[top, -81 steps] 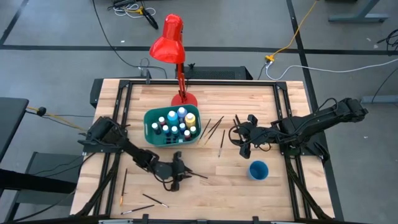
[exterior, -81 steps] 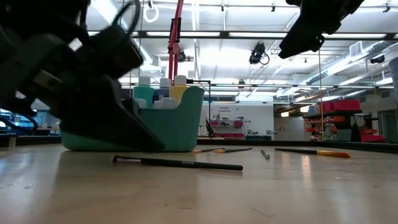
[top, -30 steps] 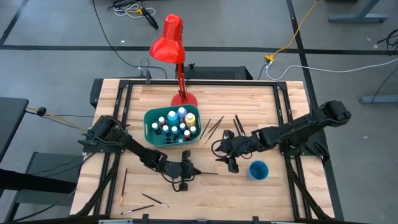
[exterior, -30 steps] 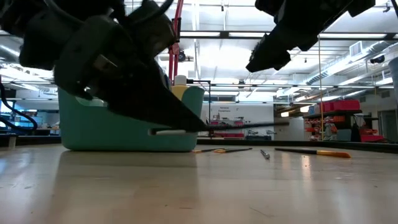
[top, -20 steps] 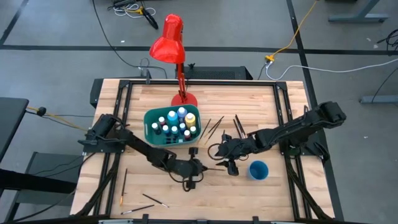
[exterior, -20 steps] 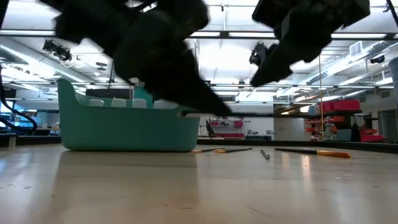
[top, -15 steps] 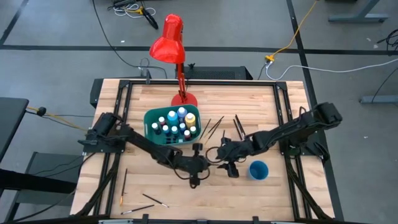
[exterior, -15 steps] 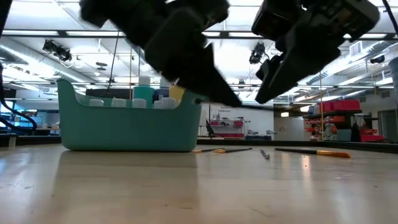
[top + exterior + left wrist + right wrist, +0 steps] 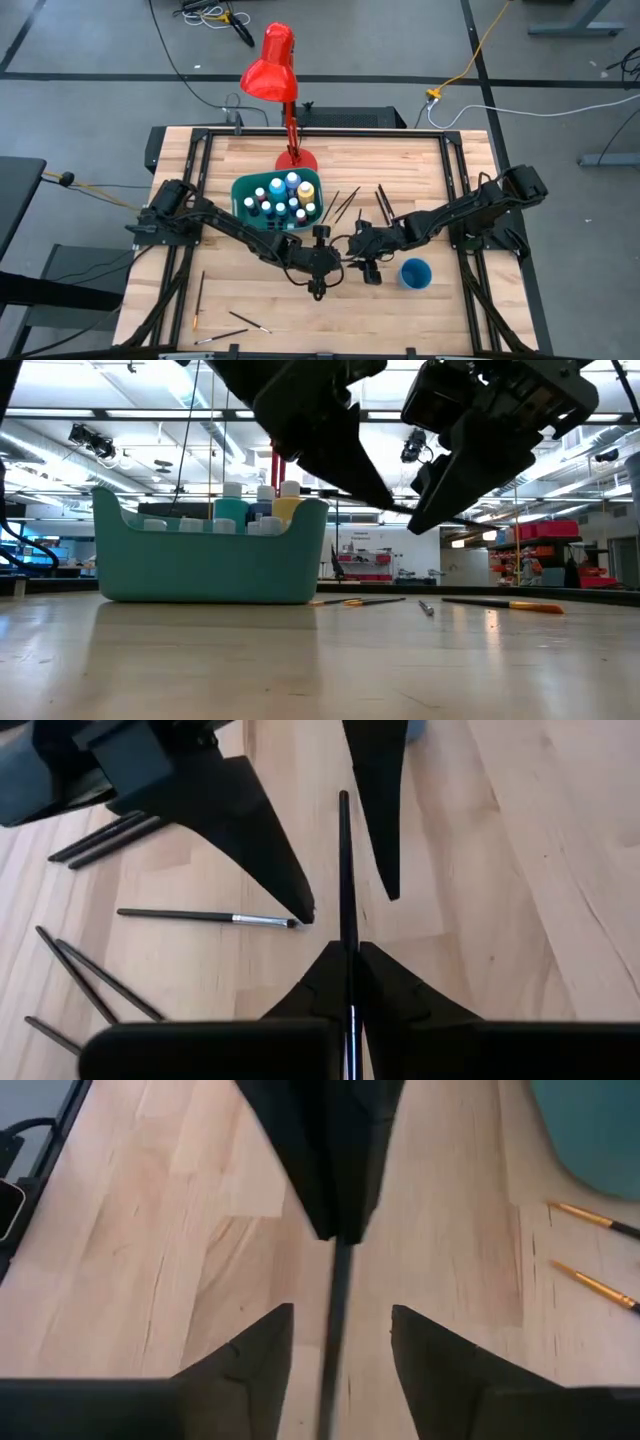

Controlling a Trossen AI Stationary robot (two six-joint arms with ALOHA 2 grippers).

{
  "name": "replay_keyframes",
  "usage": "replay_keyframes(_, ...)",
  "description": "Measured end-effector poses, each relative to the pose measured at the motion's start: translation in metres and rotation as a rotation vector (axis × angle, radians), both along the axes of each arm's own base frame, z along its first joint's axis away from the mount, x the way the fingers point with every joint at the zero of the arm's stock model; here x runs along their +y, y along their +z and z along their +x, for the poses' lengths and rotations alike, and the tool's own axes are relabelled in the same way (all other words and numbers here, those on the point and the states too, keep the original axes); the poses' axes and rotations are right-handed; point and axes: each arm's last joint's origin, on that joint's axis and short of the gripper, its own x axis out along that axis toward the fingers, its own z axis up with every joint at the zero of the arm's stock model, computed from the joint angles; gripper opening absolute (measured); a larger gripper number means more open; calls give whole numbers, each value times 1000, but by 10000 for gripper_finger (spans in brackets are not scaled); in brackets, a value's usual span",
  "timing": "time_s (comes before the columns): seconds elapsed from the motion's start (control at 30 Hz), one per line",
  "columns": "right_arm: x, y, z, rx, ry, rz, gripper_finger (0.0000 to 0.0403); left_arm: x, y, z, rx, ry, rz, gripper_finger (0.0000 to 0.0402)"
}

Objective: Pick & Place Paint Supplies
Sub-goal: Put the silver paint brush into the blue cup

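Bottles (image 9: pixel 282 196) were all in the teal bin (image 9: pixel 243 221) already. Left gripper (image 9: pixel 350 952) was clamped on a paintbrush (image 9: pixel 345 870), its tip between the right gripper's (image 9: pixel 335 1330) parted fingers, looked like a handoff. Several brushes (image 9: pixel 345 203) lay beyond them, more by the table (image 9: pixel 440 310) edge.

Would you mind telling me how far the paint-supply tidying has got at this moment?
Done: the paint bottles stand in the teal bin. In hand: the left gripper, shut on a paintbrush, holds it in the air between the open fingers of the right gripper, which looks like a handover. Left: loose brushes beside the bin and more brushes near the table's front left.
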Motion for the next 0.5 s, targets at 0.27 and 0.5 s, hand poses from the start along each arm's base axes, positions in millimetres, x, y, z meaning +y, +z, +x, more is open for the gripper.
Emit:
replay_keyframes(0.27, -4, 1, 2, -17, -1, -30, 103, 2, 0, 1, -4, 4, 6, 15)
replay_keyframes(0.5, -4, 1, 2, -15, 9, -24, 61, 5, 1, 2, -13, 14, 10, 18)
